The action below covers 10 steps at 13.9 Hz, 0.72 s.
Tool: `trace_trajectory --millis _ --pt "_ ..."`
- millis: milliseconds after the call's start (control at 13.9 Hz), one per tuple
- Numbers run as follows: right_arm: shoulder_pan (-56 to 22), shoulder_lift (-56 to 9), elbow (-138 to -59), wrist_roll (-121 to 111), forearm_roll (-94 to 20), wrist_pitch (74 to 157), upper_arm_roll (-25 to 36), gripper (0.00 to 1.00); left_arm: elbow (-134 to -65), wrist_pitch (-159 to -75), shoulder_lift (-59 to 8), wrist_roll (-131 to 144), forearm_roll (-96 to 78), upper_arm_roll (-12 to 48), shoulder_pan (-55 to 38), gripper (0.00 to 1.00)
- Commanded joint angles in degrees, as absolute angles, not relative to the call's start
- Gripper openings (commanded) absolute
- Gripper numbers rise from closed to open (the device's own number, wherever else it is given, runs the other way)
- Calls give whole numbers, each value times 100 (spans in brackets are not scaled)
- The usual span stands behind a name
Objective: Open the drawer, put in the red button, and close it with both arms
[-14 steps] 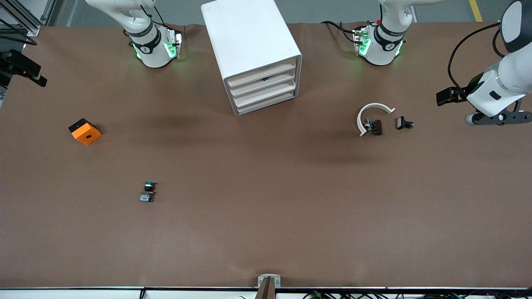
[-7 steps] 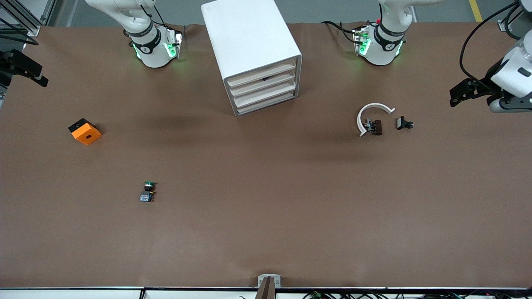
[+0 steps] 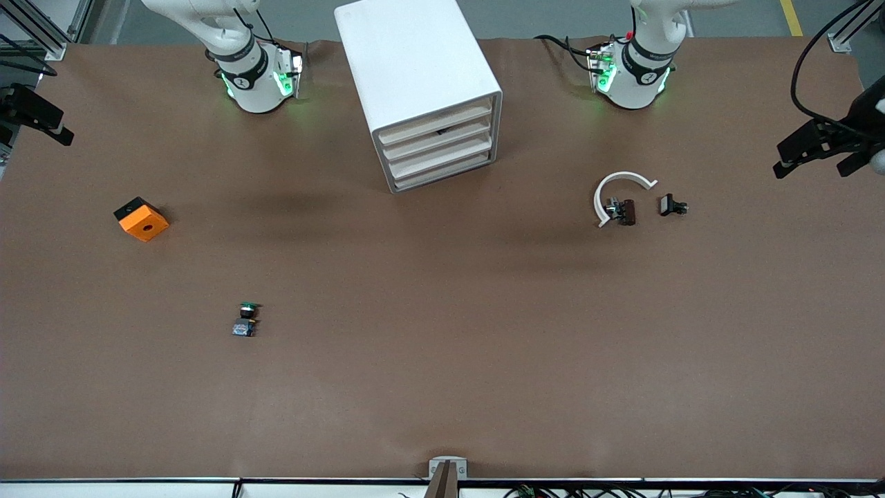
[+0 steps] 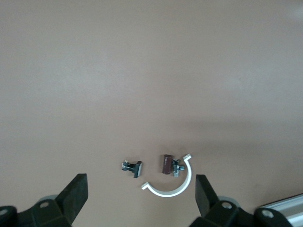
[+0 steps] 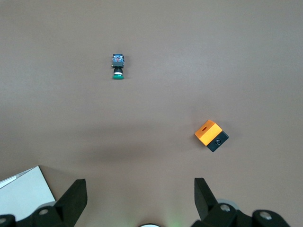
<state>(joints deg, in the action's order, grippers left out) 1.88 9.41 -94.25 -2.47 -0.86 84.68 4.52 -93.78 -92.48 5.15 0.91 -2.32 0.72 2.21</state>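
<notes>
matte brown table (image 3: 442,360) | boxy white cabinet (image 3: 415,76) | left end effector (image 4: 140,197), right end effector (image 5: 140,199) both spread

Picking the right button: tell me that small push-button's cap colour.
Green cap on the small push-button; right wrist view shows it best.

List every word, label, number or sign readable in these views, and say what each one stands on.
No text can be read in any view.
Right arm's base: a small round dark mark on its band, too small to read.
Left arm's base: a similar mark, too small to read.
Cabinet, orange cube, green button: no lettering visible.
</notes>
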Motion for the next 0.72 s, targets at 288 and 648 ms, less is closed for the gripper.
trace_trajectory --millis 288,648 --pt "264 1099 -9580 -290 -53 8473 440 100 -8657 -8298 88 35 -202 79 176 100" --pt "272 1099 -9580 -281 -44 8481 439 100 -8666 -8279 79 27 0 246 184 100"
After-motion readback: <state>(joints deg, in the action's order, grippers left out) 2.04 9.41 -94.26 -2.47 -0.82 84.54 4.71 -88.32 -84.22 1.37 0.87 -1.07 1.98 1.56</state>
